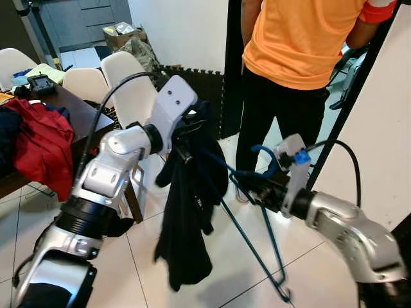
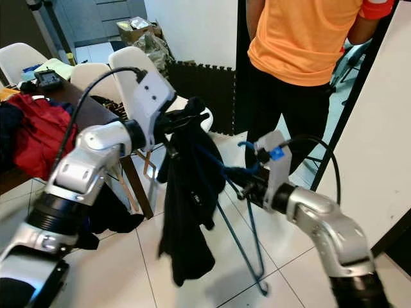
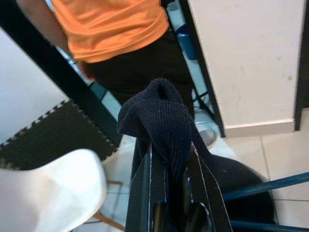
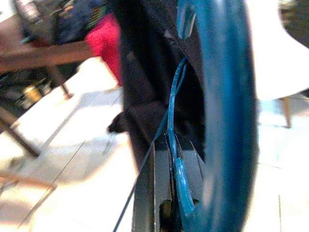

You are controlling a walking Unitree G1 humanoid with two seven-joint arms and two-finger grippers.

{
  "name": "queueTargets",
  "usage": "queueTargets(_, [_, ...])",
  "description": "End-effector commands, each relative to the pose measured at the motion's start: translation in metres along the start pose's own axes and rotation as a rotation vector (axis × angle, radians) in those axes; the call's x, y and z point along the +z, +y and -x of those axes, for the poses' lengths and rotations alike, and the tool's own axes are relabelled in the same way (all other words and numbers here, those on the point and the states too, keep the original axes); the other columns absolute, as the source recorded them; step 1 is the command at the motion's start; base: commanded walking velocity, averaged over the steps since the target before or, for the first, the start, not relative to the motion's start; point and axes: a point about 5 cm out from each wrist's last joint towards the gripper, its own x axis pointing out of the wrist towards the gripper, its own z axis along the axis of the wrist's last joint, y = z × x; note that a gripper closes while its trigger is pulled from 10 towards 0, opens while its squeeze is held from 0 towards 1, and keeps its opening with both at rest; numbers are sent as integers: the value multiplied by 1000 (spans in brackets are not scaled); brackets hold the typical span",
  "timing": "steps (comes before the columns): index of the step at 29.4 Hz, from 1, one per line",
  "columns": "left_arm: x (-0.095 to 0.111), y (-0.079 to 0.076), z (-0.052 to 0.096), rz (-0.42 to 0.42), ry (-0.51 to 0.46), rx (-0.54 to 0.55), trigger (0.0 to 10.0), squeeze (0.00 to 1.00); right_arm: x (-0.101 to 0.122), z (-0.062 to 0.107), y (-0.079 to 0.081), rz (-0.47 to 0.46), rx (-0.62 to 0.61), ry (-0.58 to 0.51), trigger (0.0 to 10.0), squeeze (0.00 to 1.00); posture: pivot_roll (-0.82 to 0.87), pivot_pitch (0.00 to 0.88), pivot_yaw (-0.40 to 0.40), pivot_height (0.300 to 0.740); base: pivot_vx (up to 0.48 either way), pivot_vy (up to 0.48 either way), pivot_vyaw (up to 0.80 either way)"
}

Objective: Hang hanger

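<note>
1. Right pincer [image 1: 252, 186], nearest the camera: pressed together on the blue hanger [image 1: 257, 240], gripping it near its hook. The hanger's thin frame slants down to a low corner well above the tiled floor [image 1: 212, 282]. The right wrist view shows the blue wire [image 4: 175, 159] running between the black fingers [image 4: 154, 188].
2. Left pincer [image 1: 182, 130], raised at mid-height: pinching a fold of the dark garment [image 1: 189, 212]. The left wrist view shows knit cloth [image 3: 161, 121] bunched between the fingers [image 3: 145, 193].
3. The garment hangs limp from that grip, draped partly over the hanger's upper end, its lower hem clear of the floor.
4. To the left: a brown table [image 1: 80, 119] with red clothing [image 1: 42, 144] heaped on it and white chairs [image 1: 131, 86] beside it.
5. Beyond: a person [image 1: 298, 58] in an orange shirt and dark trousers standing by a black upright pole [image 1: 350, 109] and a white wall [image 1: 173, 29].
</note>
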Motion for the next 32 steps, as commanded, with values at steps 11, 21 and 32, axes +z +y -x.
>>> queueTargets(11, [27, -28, -16, 42, -121, -102, 10000, 0, 12, -17, 6, 3, -11, -87, 10000, 0, 46, 14, 41, 740, 0, 0, 0])
queueTargets(21, [37, -64, -32, 118, -184, -191, 10000, 0, 19, -28, -16, -30, -209, -122, 10000, 0, 42, 14, 42, 740, 0, 0, 0])
queueTargets(32, [35, -75, -37, 120, -158, -192, 10000, 0, 33, -35, -22, -88, -292, -246, 10000, 0, 41, 15, 43, 740, 0, 0, 0])
